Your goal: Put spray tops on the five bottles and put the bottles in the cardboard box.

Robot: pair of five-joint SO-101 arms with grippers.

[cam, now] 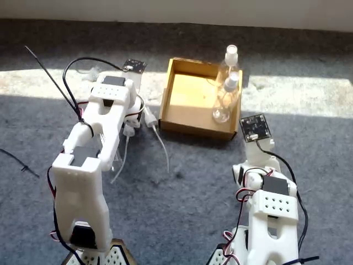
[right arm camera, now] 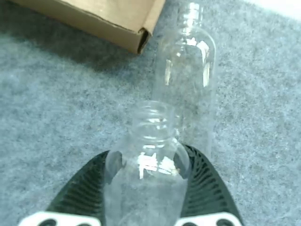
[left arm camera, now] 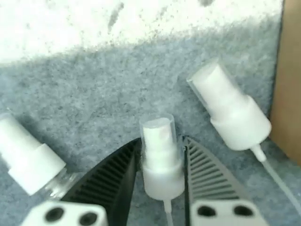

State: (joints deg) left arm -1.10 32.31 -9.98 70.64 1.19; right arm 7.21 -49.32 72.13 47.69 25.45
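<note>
My left gripper (left arm camera: 161, 141) is shut on a white spray top (left arm camera: 162, 162) low over the grey carpet, its dip tube trailing back between the fingers. A second spray top (left arm camera: 233, 115) lies just beside it, near the cardboard box (left arm camera: 289, 70). My right gripper (right arm camera: 148, 153) is shut on an uncapped clear bottle (right arm camera: 146, 183), neck pointing away from the wrist. Another uncapped clear bottle (right arm camera: 186, 70) lies beyond it, close to the box corner (right arm camera: 141, 40). In the high view, two capped bottles (cam: 226, 91) stand in the right side of the box (cam: 165, 102).
A third white spray top (left arm camera: 28, 157), seemingly on a clear bottle, lies on the other side of my left gripper. A loose spray top with a long tube (cam: 151, 121) lies on the carpet left of the box. Black cables (cam: 71, 83) trail around the left arm.
</note>
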